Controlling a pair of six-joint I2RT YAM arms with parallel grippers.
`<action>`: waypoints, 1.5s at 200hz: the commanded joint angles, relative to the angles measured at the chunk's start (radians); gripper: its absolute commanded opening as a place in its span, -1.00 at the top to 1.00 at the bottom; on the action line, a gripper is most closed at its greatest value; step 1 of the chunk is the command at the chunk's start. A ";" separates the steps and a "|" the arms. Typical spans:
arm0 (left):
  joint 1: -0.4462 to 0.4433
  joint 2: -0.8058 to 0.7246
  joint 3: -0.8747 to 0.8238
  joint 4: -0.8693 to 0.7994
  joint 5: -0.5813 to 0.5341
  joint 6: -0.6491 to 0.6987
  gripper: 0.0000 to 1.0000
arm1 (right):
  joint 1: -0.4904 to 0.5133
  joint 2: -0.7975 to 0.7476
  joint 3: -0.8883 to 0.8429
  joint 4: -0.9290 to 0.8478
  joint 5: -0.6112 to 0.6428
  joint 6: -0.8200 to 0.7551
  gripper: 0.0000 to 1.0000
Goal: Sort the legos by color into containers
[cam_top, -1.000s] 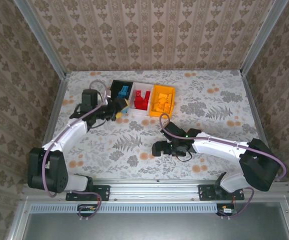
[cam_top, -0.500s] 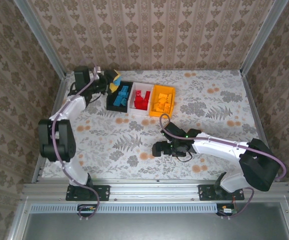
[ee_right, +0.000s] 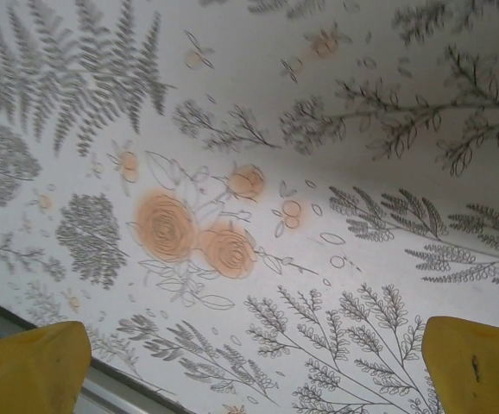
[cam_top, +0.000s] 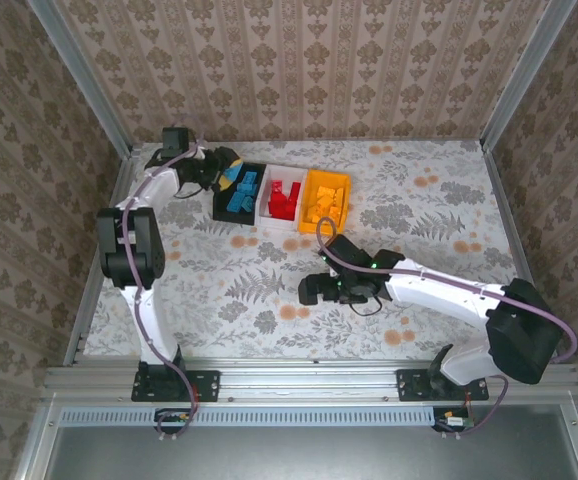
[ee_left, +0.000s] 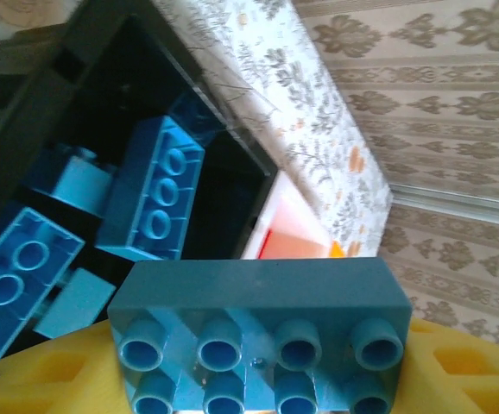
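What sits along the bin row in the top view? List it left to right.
Black bin holding blue legos, white bin holding red legos, orange-yellow bin holding orange-yellow legos.

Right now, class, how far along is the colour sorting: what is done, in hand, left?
Done: blue bricks lie in the black bin, red bricks in the white bin, yellow bricks in the orange-yellow bin. In hand: the left claw holds a blue brick at the black bin; the right claw is open over the table. Left: dropping that brick in, seemingly the last.
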 commanded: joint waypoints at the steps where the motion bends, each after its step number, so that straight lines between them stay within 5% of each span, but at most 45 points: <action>1: -0.008 0.023 0.082 -0.140 -0.057 0.123 -0.18 | -0.027 -0.062 0.064 -0.061 0.032 -0.068 -1.00; 79: -0.014 0.081 0.133 -0.193 -0.092 0.151 -0.37 | -0.131 -0.101 0.102 -0.106 -0.004 -0.127 -1.00; 108: -0.015 0.078 0.137 -0.180 -0.085 0.134 -0.99 | -0.155 -0.120 0.096 -0.116 -0.006 -0.134 -1.00; 155: -0.019 0.001 0.127 -0.189 -0.074 0.151 -1.00 | -0.183 -0.136 0.086 -0.118 -0.014 -0.138 -1.00; 196: 0.009 -0.237 0.058 -0.279 -0.101 0.284 -1.00 | -0.212 -0.167 0.096 -0.138 -0.016 -0.155 -1.00; 249: 0.213 -0.597 -0.119 -0.428 0.016 0.467 -1.00 | -0.293 -0.200 0.139 -0.166 -0.047 -0.195 -1.00; 300: 0.262 -0.842 -0.235 -0.505 -0.132 0.565 -1.00 | -0.392 -0.227 0.239 -0.232 -0.056 -0.261 -1.00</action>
